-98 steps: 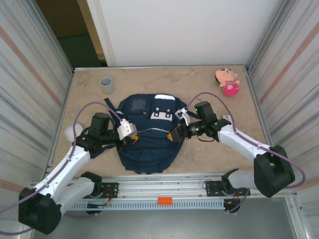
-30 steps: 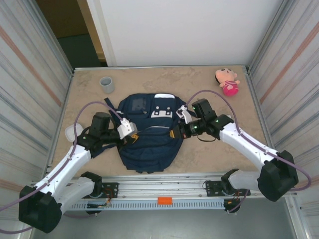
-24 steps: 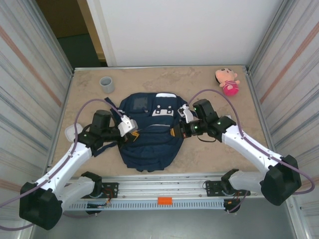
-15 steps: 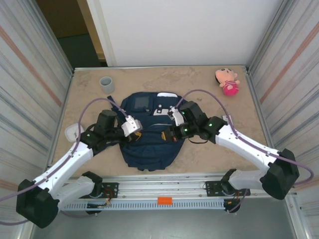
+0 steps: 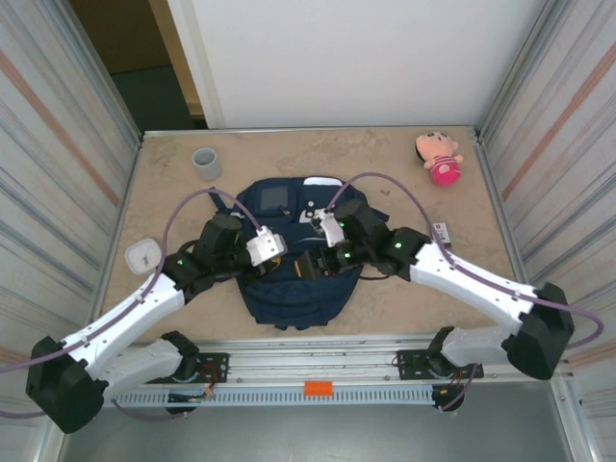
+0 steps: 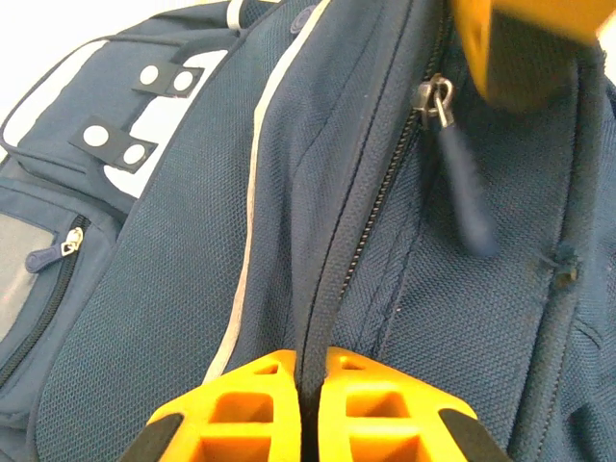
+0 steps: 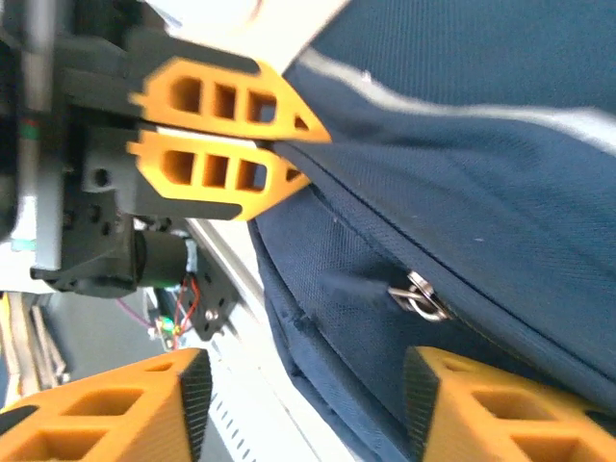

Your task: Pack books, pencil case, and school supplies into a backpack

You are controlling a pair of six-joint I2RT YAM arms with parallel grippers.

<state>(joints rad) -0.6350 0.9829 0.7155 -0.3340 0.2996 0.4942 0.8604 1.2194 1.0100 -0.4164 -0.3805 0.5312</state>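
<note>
Well, L gripper [image 6: 306,358] pinches backpack [image 6: 164,289] by zip [image 6: 361,231] (patch [image 6: 192,120] markings unreadable).

Grey cup [image 5: 206,163], pink doll [image 5: 439,157], white lid perhaps [image 5: 141,255].

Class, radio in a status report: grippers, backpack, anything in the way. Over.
Left gripper shut, pinching backpack beside its zip. Right gripper open, zip pull just off its fingers, ungripped. Plush toy and grey cup stand apart, far edge.
</note>
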